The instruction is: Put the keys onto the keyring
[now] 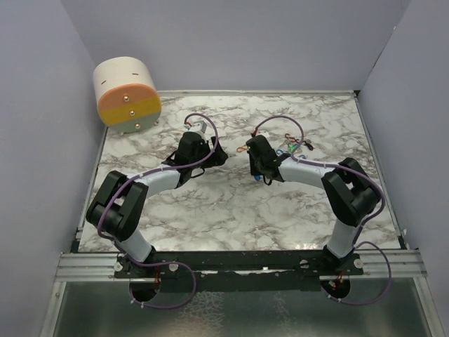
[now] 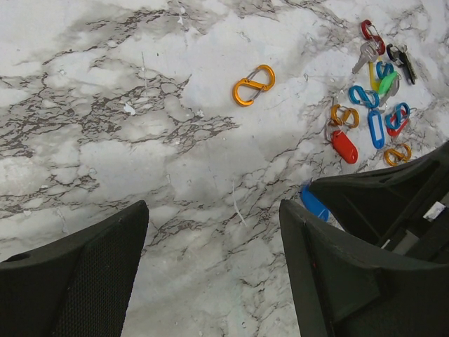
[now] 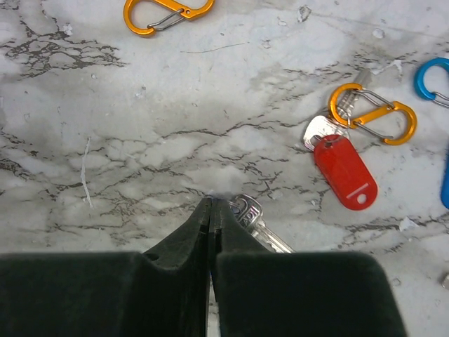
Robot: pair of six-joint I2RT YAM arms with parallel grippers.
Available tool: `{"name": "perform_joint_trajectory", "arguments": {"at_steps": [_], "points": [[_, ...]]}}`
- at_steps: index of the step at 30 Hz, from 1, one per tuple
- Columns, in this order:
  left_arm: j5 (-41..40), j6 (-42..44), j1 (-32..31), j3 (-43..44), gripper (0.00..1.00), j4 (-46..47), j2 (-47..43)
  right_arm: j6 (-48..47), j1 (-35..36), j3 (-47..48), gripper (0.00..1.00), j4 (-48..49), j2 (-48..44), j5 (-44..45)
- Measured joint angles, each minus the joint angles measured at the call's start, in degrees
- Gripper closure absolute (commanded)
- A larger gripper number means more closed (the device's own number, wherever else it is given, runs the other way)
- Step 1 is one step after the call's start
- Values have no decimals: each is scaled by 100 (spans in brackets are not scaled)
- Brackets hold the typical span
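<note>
Your right hand [image 3: 212,202] is clenched over the marble desk [image 3: 140,154], a silver key [image 3: 247,209] just beside its tips, a red-tagged key [image 3: 344,172] nearby; your left hand [image 2: 212,209] hangs released.

I'm looking down at a table [image 1: 231,203] topped in white marble with grey veining and framed by a pale rim. One orange figure-eight clip [image 2: 254,85] lies by itself on the bare stone. Well to its right I see the pile. A red-tagged key [image 3: 344,170] lies flat there, its silver blade touching a second orange clip [image 3: 375,112], with a blue tag [image 2: 376,128] just beside it. Farther back, a green tag [image 2: 387,83] sits among blue clips [image 2: 361,96], a red clip [image 2: 372,35] and a silver key [image 2: 365,53]. Another silver key [image 3: 256,219] shows nearer me; I can't tell whether it rests flat. A few white flecks [image 2: 130,109] dot the marble. A banded drum [image 1: 128,95] sits at the far left corner.
</note>
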Motion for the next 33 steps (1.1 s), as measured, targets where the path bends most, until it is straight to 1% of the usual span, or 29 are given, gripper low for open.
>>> {"name": "perform_joint_trajectory", "arguments": {"at_steps": [6, 7, 9, 11, 22, 33], "points": [[15, -15, 2, -2, 23, 0, 0, -111, 0, -256, 67, 11, -553, 61], [17, -15, 2, -2, 23, 0, 0, -140, 0, -282, 63, 20, -623, 63], [20, -15, 2, -4, 23, 0, 0, -179, 0, -326, 59, 37, -719, 61], [22, -17, 2, -11, 23, 2, 0, -210, 0, -369, 58, 59, -756, 61], [42, -20, 2, -74, 23, 24, -66, -483, -9, -442, 60, 216, -723, 37], [44, -20, 2, -74, 23, 42, -76, -796, -343, -518, 60, 669, -525, -516]]}}
